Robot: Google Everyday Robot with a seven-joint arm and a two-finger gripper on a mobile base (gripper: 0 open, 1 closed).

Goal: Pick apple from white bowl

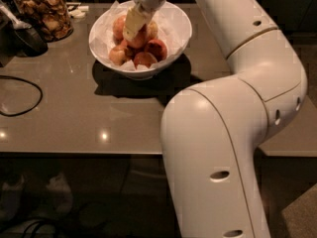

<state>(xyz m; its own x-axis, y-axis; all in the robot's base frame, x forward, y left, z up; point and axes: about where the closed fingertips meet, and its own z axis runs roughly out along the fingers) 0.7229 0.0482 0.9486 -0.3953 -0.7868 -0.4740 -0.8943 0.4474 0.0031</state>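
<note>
Apple, red with orange blush, in white bowl beneath hand

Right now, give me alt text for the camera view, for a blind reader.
The robot's claw is down in the white bowl, on top of the pile of apples, over the large red apple. The white arm fills the right side; a glass jar of snacks stands left of the bowl.

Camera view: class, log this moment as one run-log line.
tool: inside white bowl, over apple | apple: gripped, just being lifted off pile | glass jar: left of bowl
</note>
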